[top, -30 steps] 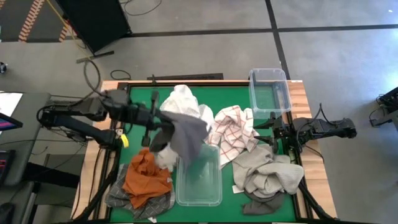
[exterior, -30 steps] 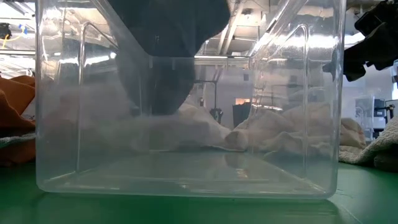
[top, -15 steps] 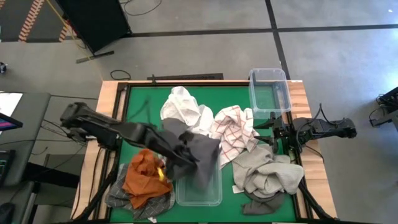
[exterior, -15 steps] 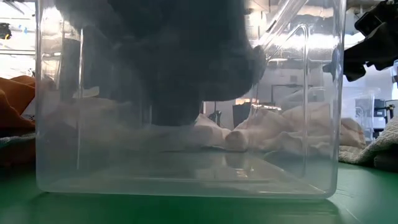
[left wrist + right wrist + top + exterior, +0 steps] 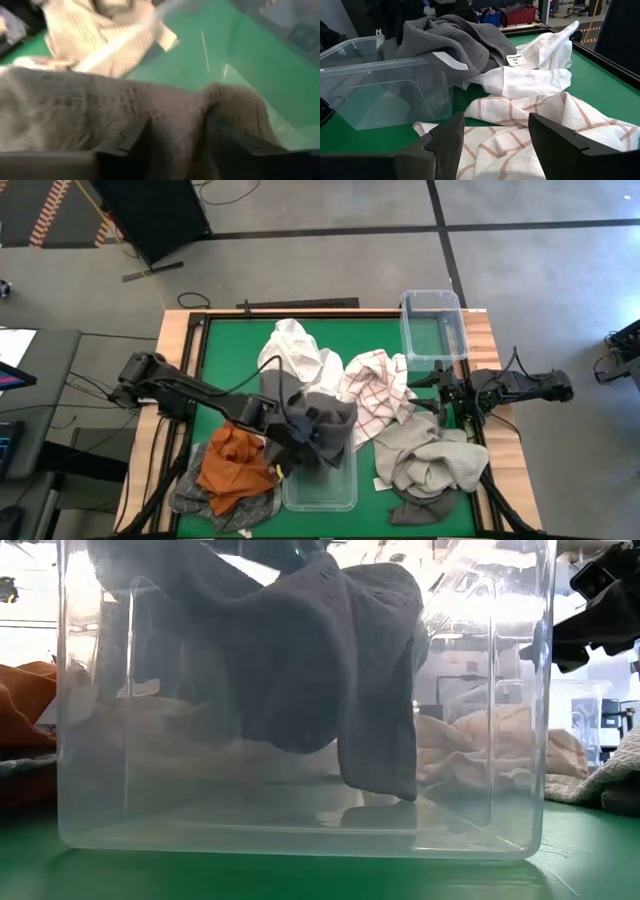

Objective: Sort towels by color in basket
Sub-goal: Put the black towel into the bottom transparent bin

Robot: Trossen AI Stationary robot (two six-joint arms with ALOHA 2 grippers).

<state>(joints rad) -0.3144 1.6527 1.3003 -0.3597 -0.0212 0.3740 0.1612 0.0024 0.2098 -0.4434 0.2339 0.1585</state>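
Green table (image 5: 225,385): dark grey towel (image 5: 325,430) draped over the clear bin's (image 5: 320,485) back rim, long side hanging down inside. Left gripper (image 5: 300,438) sits over it, can't tell its grip; right gripper (image 5: 440,392) spread wide at the right edge.

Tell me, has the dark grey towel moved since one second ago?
Yes. The dark grey towel moved from above the green table down into the clear bin, hanging over its rim.
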